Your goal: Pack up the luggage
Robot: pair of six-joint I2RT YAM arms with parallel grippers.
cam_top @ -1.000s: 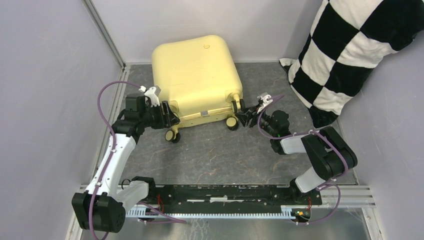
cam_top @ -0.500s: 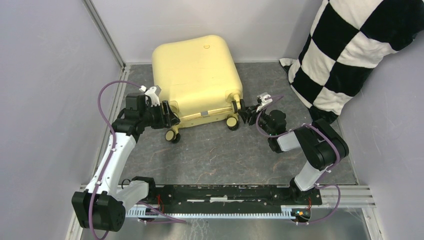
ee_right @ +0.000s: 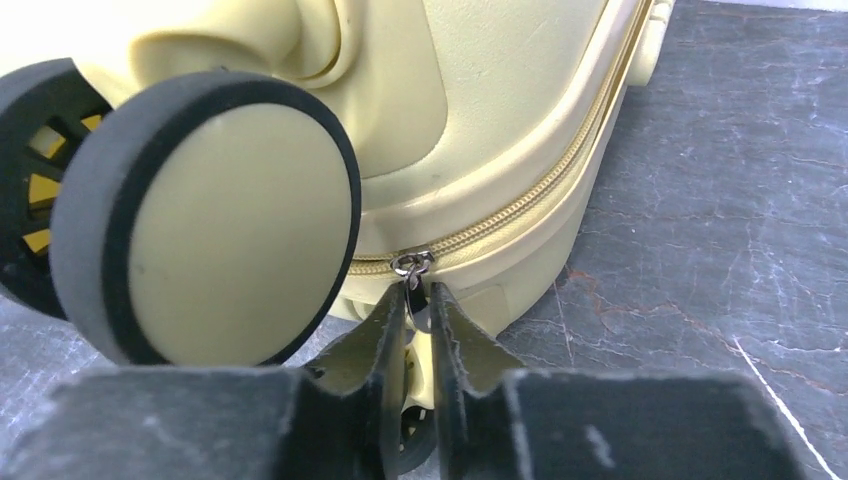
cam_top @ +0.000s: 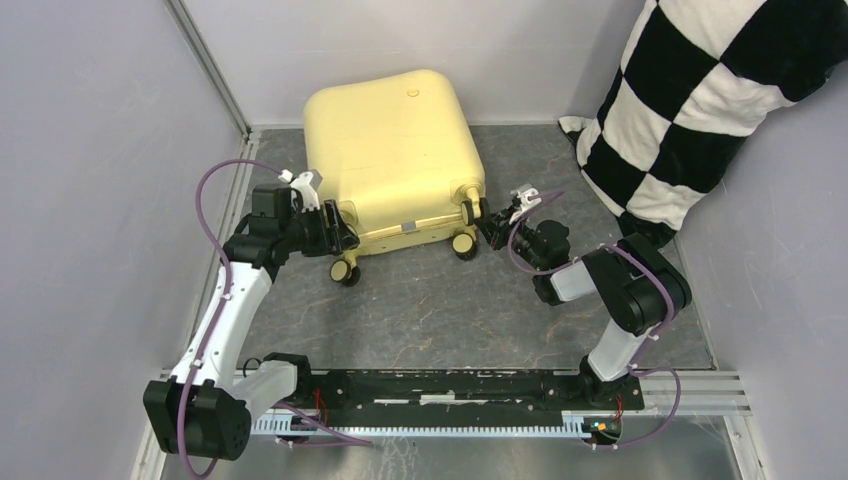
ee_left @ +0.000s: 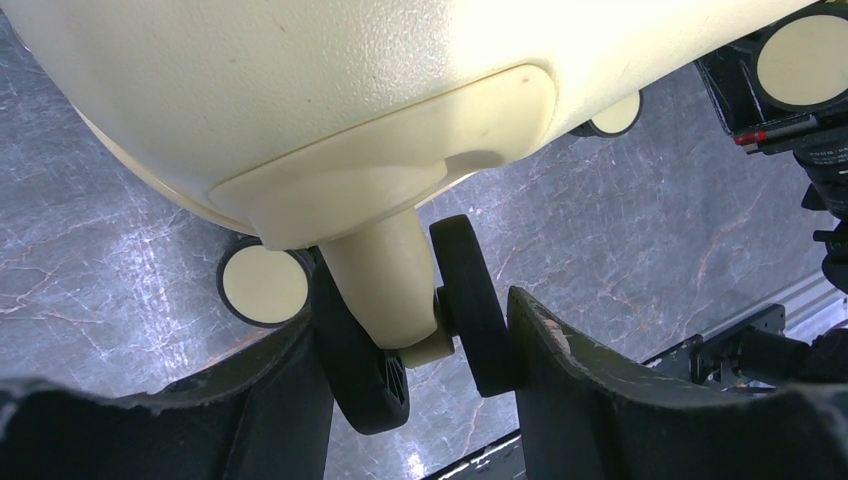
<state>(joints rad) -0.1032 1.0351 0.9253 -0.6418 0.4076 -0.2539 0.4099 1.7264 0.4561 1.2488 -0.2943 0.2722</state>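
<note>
At the back of the grey mat (cam_top: 450,300), close to the rear wall: the luggage (cam_top: 395,150), shut, lying flat with one broad pale-yellow shell face up and the wheeled end toward the arms. To its right, leaning in the far corner and apart from it: a black-and-white checkered pillow (cam_top: 700,110). At the near-left corner of the luggage: the left claw (cam_top: 338,232), set fairly wide and clamped across a caster (ee_left: 478,300). From the left wrist: dark fingers (ee_left: 290,390) pressed against the outer faces of that caster's two black wheels, yellow stem between the wheels, rounded shell corner just above. At the near-right corner: the right claw (cam_top: 492,226), narrowed to a slit. From the right wrist: fingertips (ee_right: 395,315) on either side of the small metal zip pull (ee_right: 411,266), closed on the dark tab hanging from it, low on the side of the shell, along the yellow zip (ee_right: 530,195). Just left of the pull, large in that view: a wheel (ee_right: 230,230) with black tyre and pale-yellow face, clear of the fingertips. Both arms reaching forward from their bases at the near edge, purple cables looped over each.
</note>
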